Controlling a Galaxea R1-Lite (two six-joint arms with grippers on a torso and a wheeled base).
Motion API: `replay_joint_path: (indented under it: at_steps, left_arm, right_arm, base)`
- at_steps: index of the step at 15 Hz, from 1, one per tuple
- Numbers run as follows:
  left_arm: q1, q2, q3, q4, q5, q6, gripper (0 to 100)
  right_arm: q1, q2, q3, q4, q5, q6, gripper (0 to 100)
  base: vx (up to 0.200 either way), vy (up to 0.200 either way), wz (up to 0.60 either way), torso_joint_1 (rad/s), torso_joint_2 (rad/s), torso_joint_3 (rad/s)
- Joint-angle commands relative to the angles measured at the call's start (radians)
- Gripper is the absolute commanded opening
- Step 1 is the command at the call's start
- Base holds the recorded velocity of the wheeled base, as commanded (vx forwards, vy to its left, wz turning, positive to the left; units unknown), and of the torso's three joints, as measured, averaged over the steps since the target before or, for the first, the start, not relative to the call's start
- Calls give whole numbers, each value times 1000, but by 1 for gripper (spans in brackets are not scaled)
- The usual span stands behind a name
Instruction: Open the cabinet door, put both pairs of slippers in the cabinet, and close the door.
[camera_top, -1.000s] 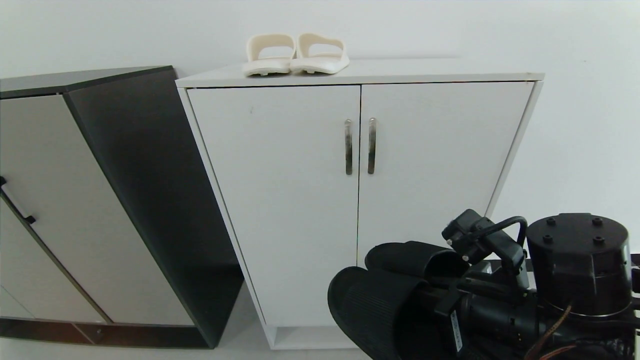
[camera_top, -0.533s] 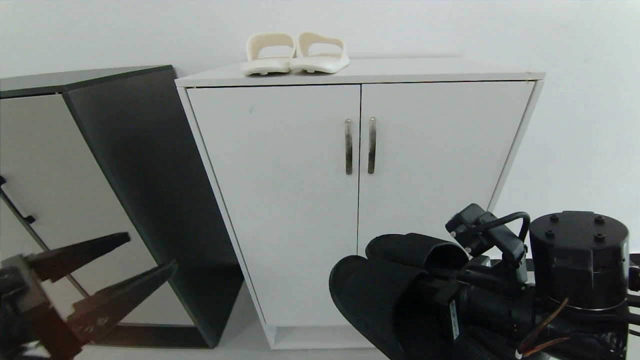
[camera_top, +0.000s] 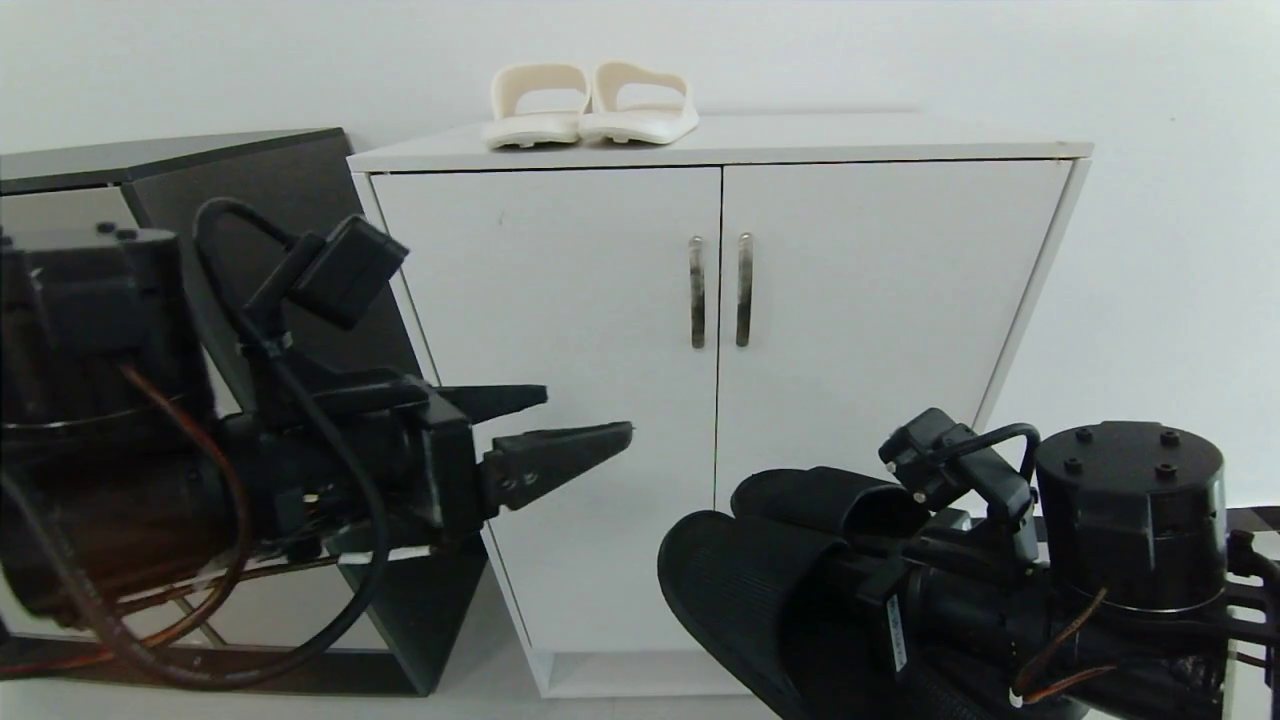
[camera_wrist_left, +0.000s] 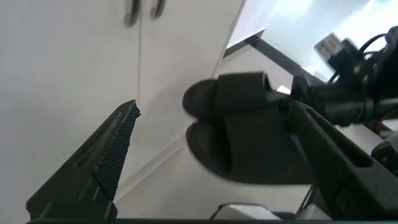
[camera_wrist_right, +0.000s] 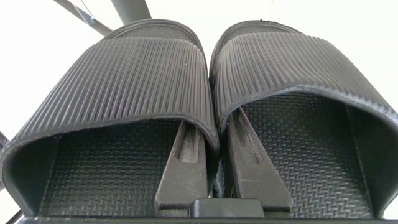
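Observation:
The white cabinet (camera_top: 560, 300) has both doors shut, its two metal handles (camera_top: 720, 291) side by side at the middle. On its top stands a cream pair of slippers (camera_top: 590, 108). My left gripper (camera_top: 588, 412) hovers open before the left door, below handle height, nothing between its fingers. The black pair of slippers (camera_top: 770, 570) hangs low before the right door, toes toward the cabinet. My right gripper (camera_wrist_right: 214, 158) is shut on their two inner walls, one finger inside each slipper. In the left wrist view the black pair (camera_wrist_left: 249, 134) lies beyond the spread left gripper (camera_wrist_left: 214, 109).
A dark cabinet (camera_top: 250, 160) with a light front stands against the white one's left side. A plain white wall runs behind both. Pale floor (camera_top: 480, 690) shows below the cabinets.
My left arm has risen from the lower left and swung right, to in front of the left door, still open. The right arm with the black slippers has barely shifted.

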Motion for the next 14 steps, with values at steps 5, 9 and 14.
replay_joint_path:
  at_steps: [5, 9, 14]
  left_arm:
    - [-67, 343, -384, 13, -14, -13, 100]
    - [-73, 455, -561, 48, -75, -38, 100]
    - [-62, 552, -720, 91, -215, -177, 100]
  right_arm:
    - [0, -11, 6, 1, -8, -36, 0]
    - [-3, -11, 12, 2, -8, -37, 0]
    - [-23, -8, 13, 2, -6, -52, 0]
  base:
    - [0, 0, 0, 0, 0, 0]
    - [0, 0, 0, 0, 0, 0]
    - [0, 0, 0, 0, 0, 0]
